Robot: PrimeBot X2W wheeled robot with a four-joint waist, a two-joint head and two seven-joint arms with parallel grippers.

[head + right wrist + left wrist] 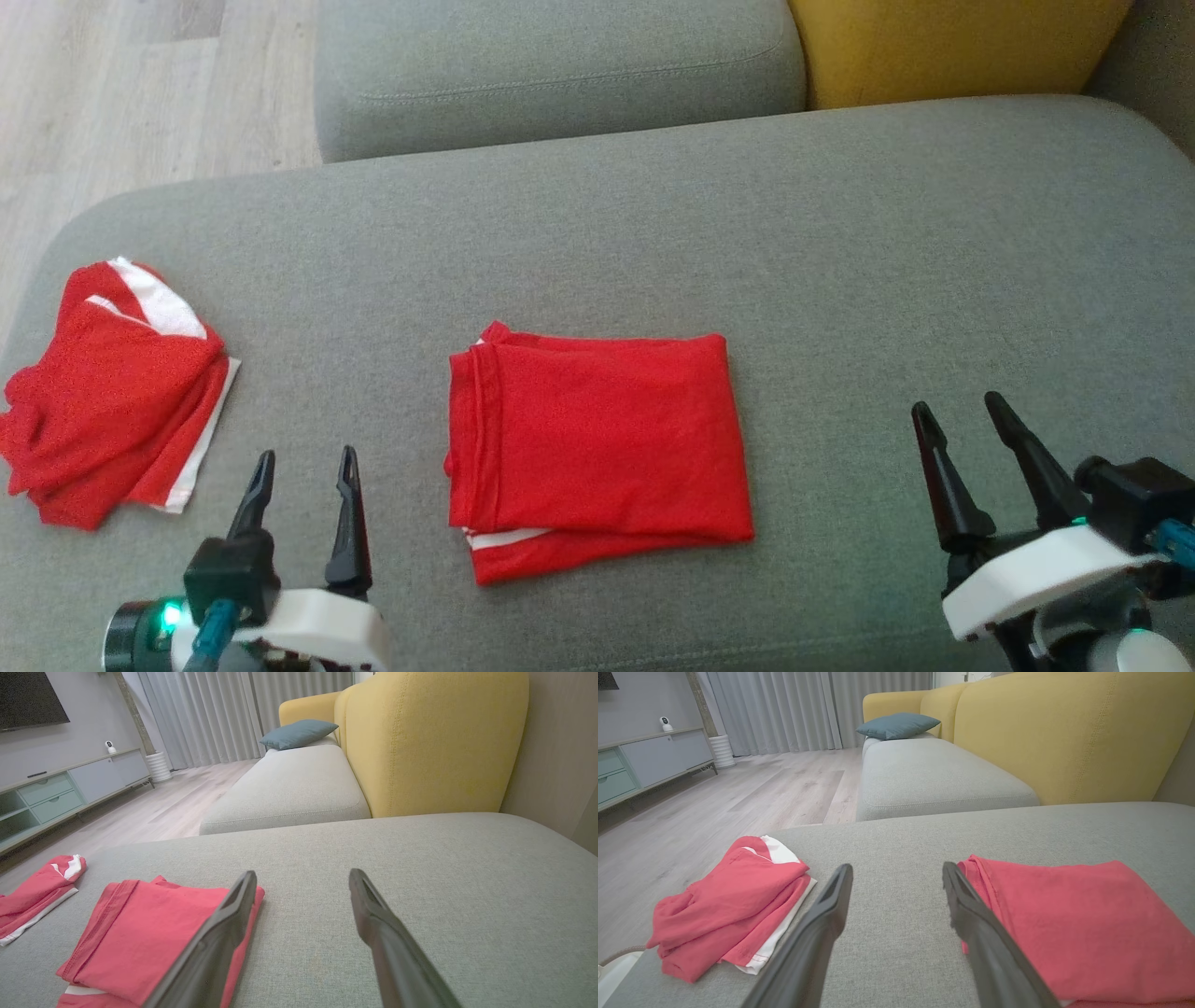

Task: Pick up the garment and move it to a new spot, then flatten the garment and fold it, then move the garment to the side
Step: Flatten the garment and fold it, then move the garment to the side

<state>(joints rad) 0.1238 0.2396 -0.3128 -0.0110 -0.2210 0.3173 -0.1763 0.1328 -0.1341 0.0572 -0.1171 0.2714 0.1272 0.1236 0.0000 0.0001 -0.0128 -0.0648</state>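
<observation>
A red garment (597, 446) lies folded into a neat rectangle in the middle of the grey cushion (840, 233), a white stripe showing at its lower left corner. It also appears in the left wrist view (1083, 928) and the right wrist view (154, 933). My left gripper (303, 467) hovers open to the garment's lower left, empty, its fingers (817, 933) spread over bare cushion. To the garment's right, my right gripper (962, 415) stands open and empty, with its fingers (387, 933) over bare fabric.
A second red and white garment (112, 392) lies loosely folded at the cushion's left edge. Behind are another grey seat (560, 65) and a yellow backrest (952, 47). Wooden floor (140, 84) lies beyond the left edge.
</observation>
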